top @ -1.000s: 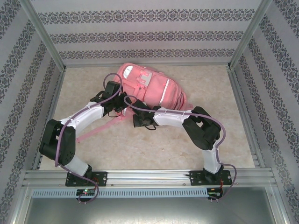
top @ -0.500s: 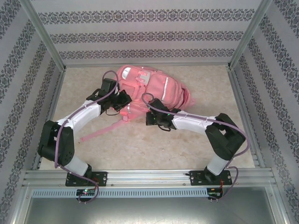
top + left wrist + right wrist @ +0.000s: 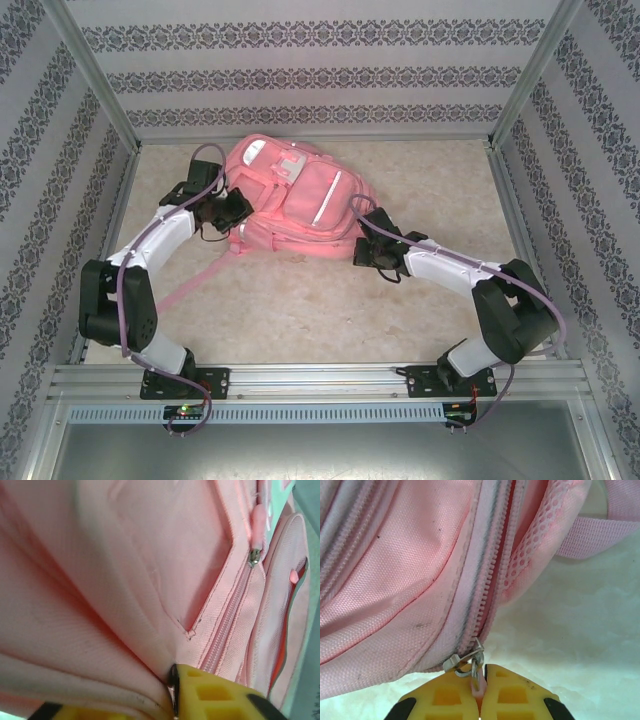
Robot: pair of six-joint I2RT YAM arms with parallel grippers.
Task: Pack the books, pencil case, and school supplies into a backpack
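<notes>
The pink backpack (image 3: 295,195) lies flat at the back middle of the table. My right gripper (image 3: 364,250) sits at its right lower edge. In the right wrist view that gripper (image 3: 482,679) is shut on the pink zipper pull (image 3: 479,682) hanging from a metal slider (image 3: 464,660) on the main zip. My left gripper (image 3: 236,210) is at the bag's left side. Its yellow fingers (image 3: 215,692) stand slightly apart with a fold of pink fabric (image 3: 125,645) lying between them. The books, pencil case and school supplies are out of view.
A pink strap (image 3: 190,285) trails from the bag toward the front left, near the left arm. Another strap loop (image 3: 600,535) lies on the table beside the zip. Patterned walls and metal posts (image 3: 100,90) close in the beige table (image 3: 300,320).
The right gripper has pulled the zipper pull to the right along the bag's edge. The bag and left gripper have shifted left and back. The left jaws have parted.
</notes>
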